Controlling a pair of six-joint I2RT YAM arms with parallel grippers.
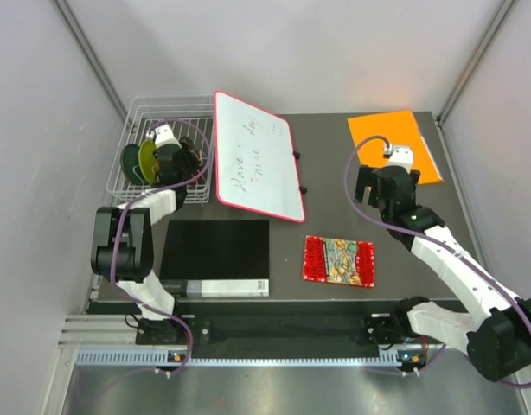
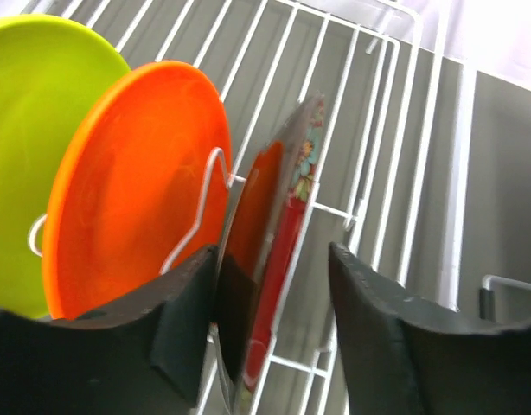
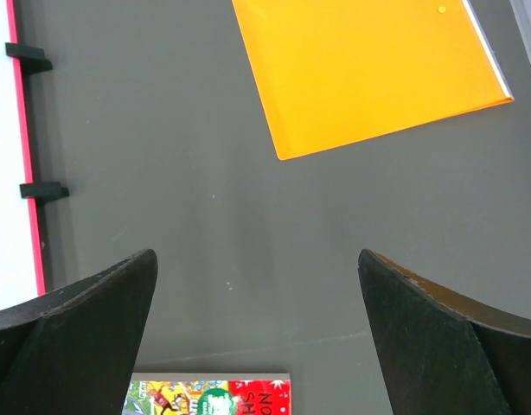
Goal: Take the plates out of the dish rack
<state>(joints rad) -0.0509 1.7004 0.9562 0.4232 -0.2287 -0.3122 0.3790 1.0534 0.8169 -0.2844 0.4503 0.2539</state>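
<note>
The white wire dish rack (image 1: pixel 136 112) stands at the table's back left with plates upright between its prongs. In the top view a dark teal plate (image 1: pixel 130 160) and a lime green plate (image 1: pixel 147 156) show beside my left gripper (image 1: pixel 181 160), which reaches down into the rack. In the left wrist view stand the lime green plate (image 2: pixel 32 130), the orange plate (image 2: pixel 136 173) and the dark red patterned plate (image 2: pixel 287 225) among the rack wires (image 2: pixel 461 173). My left gripper (image 2: pixel 272 252) straddles the red plate's edge: its left finger touches it, the right stands apart. My right gripper (image 1: pixel 367 188) (image 3: pixel 257 259) hangs open over bare table.
A pink-edged whiteboard (image 1: pixel 257 156) leans right of the rack. A black flat box (image 1: pixel 215 251) lies in front of the rack. An orange sheet (image 1: pixel 393 143) (image 3: pixel 369 69) lies at the back right, and a red patterned mat (image 1: pixel 339 259) (image 3: pixel 214 396) near the front middle.
</note>
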